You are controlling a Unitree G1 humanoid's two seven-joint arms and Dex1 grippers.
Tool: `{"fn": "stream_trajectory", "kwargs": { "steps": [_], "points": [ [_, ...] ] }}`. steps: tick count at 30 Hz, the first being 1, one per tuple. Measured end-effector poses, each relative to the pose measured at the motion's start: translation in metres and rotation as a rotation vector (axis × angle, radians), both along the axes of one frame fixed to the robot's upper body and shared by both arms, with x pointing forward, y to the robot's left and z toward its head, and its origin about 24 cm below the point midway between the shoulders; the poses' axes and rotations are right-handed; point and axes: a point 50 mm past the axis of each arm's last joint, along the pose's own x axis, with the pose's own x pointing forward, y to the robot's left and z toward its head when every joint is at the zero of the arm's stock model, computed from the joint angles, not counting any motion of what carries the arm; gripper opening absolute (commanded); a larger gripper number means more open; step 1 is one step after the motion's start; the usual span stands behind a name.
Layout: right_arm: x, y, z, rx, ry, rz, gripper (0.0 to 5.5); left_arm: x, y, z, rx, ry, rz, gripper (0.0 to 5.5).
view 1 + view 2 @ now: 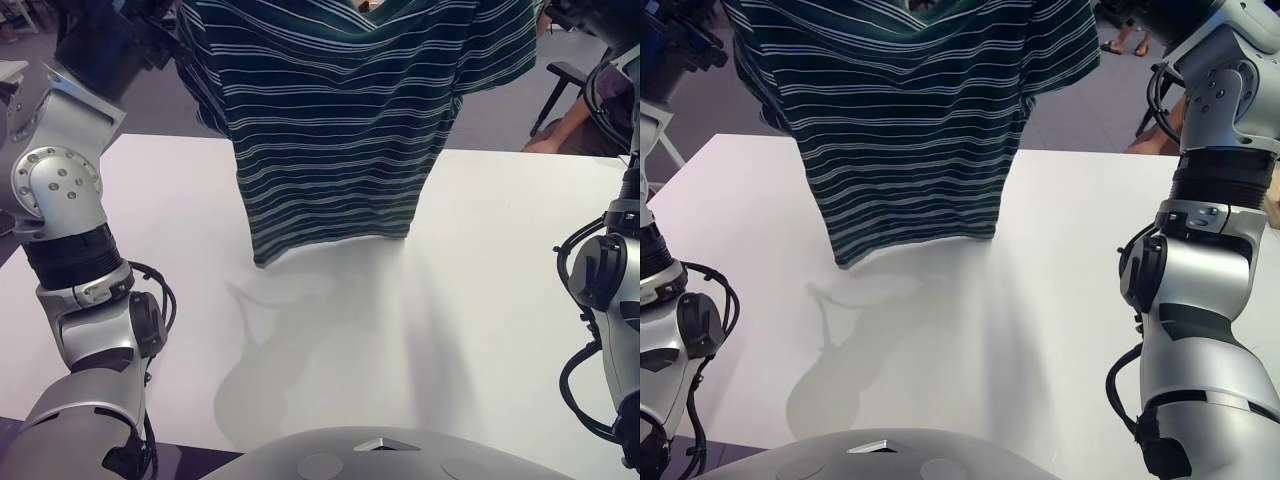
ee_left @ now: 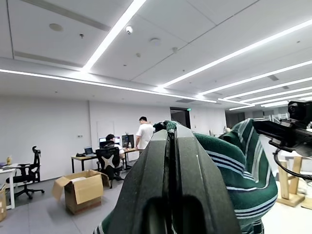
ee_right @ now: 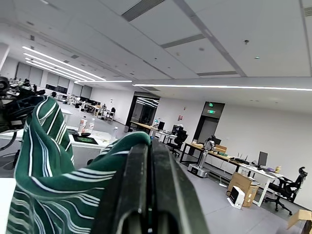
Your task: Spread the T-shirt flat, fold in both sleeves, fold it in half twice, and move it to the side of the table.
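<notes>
A dark green T-shirt (image 1: 330, 130) with thin white stripes hangs upright over the far part of the white table (image 1: 480, 300), front facing me. Its bottom hem reaches down to the tabletop, and the sleeves droop at both sides. Both arms are raised, one at each shoulder of the shirt. In the left wrist view my left gripper (image 2: 170, 134) is shut on a bunched fold of the green fabric (image 2: 234, 170). In the right wrist view my right gripper (image 3: 145, 146) is likewise shut on the shirt cloth (image 3: 44, 170).
The near and right parts of the tabletop (image 1: 1040, 330) are bare white surface. Behind the table's far right corner sits a person (image 1: 565, 125) on a chair. The table's far edge runs just behind the hanging shirt.
</notes>
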Motion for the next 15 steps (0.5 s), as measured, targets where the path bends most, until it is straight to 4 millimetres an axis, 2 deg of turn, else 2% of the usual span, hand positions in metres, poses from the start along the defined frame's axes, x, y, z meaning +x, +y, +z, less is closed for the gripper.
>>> {"fn": "stream_trajectory", "kwargs": {
  "steps": [2, 3, 6, 12, 15],
  "points": [
    [-0.002, -0.003, -0.017, -0.027, 0.044, 0.017, 0.02, -0.006, -0.005, -0.014, 0.061, 0.035, -0.029, 0.0],
    [-0.007, -0.004, -0.035, -0.052, 0.091, 0.054, 0.02, -0.014, -0.012, -0.031, 0.123, 0.077, -0.084, 0.0],
    [-0.02, -0.002, -0.065, -0.098, 0.176, 0.13, 0.02, -0.032, -0.016, -0.057, 0.22, 0.152, -0.195, 0.0],
    [-0.053, 0.002, -0.102, -0.173, 0.311, 0.252, 0.02, -0.065, -0.019, -0.085, 0.287, 0.256, -0.394, 0.0],
    [-0.075, -0.009, -0.128, -0.274, 0.444, 0.317, 0.02, -0.088, -0.023, -0.109, 0.349, 0.376, -0.513, 0.0]
  ]
}}
